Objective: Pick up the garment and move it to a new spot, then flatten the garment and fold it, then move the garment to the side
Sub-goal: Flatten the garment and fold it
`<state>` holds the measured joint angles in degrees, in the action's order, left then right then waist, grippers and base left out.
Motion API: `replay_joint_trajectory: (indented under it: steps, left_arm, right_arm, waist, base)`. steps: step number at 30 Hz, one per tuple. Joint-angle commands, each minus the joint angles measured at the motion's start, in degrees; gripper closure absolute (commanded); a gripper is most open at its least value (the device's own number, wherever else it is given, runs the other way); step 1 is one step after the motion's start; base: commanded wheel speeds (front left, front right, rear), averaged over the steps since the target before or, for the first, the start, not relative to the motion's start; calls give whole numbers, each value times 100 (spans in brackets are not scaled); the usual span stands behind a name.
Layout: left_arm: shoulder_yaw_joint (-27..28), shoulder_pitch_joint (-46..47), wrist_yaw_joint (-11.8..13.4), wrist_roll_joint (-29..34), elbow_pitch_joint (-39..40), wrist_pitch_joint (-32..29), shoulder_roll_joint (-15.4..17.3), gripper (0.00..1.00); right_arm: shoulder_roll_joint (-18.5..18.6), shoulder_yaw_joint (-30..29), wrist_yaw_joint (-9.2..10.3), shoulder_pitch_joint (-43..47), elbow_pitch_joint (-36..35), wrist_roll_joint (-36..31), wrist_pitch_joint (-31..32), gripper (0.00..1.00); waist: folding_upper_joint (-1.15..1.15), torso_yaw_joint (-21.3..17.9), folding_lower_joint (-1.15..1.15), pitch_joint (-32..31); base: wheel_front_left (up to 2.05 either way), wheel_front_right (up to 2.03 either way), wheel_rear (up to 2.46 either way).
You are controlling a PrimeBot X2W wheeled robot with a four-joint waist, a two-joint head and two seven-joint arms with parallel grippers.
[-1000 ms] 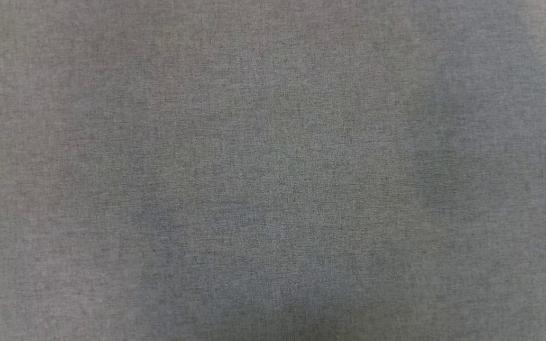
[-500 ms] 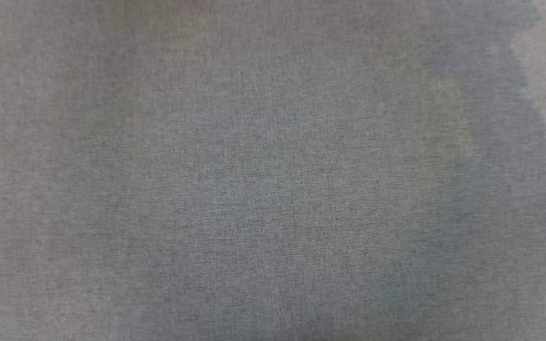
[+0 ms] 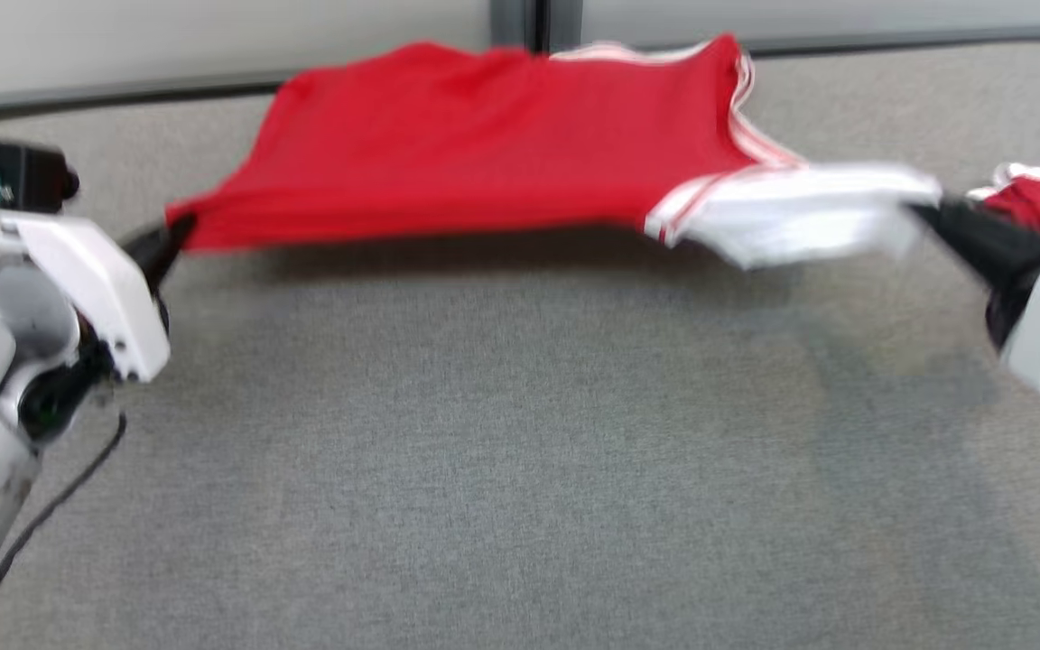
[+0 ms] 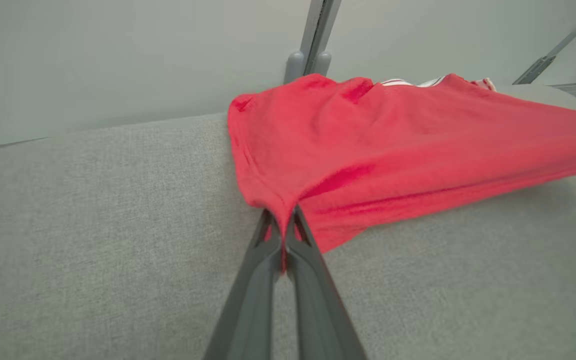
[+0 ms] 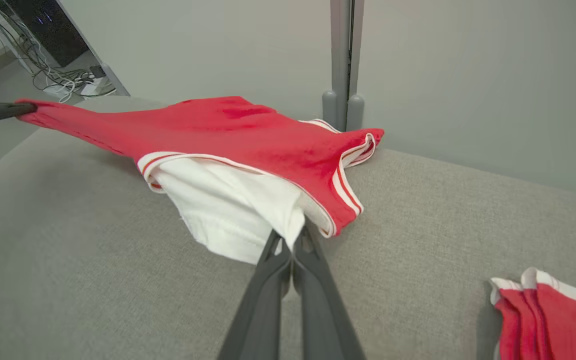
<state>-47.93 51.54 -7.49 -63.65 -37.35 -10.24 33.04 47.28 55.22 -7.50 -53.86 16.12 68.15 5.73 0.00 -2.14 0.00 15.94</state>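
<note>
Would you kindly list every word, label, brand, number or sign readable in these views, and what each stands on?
No readable text anywhere.
The red garment, stretched between the left gripper and the right gripper, has white trim and stripes but no print.
The second garment is likewise plain.
The dark equipment in the background has tiny lights, too small to read.

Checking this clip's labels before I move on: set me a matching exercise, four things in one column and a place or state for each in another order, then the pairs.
Things:
1. left gripper
2. right gripper
3. garment
4. second red garment

Places or states:
A. lies apart on the grey surface, at the robot's right
B. shut on the white part
C. stretched between both grippers
D. shut on a plain red corner

Pairs: 1-D, 2-B, 3-C, 4-A
</note>
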Motion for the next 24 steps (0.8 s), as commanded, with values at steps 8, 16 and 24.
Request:
replay_joint_trajectory:
  steps: [8, 16, 24]
  left_arm:
    - [-294, -1473, 281, -564, 1207, -911, 747, 100]
    - [-584, -2790, 927, -1037, 2935, -1572, 1645, 100]
    - [-699, -3351, 1498, -1402, 4799, -2244, 2660, 100]
  right_arm:
    - [782, 353, 0, 1361, -1211, 461, 1042, 100]
    - [1579, 341, 0, 2619, -2190, 755, 1619, 100]
    - [2375, -191, 0, 3514, -3007, 866, 1557, 100]
  waist:
    - [0, -213, 0, -991]
    - [0, -290, 0, -1192]
    - [0, -197, 0, -1052]
  base:
    - [0, 0, 0]
    - [0, 0, 0]
    - [0, 0, 0]
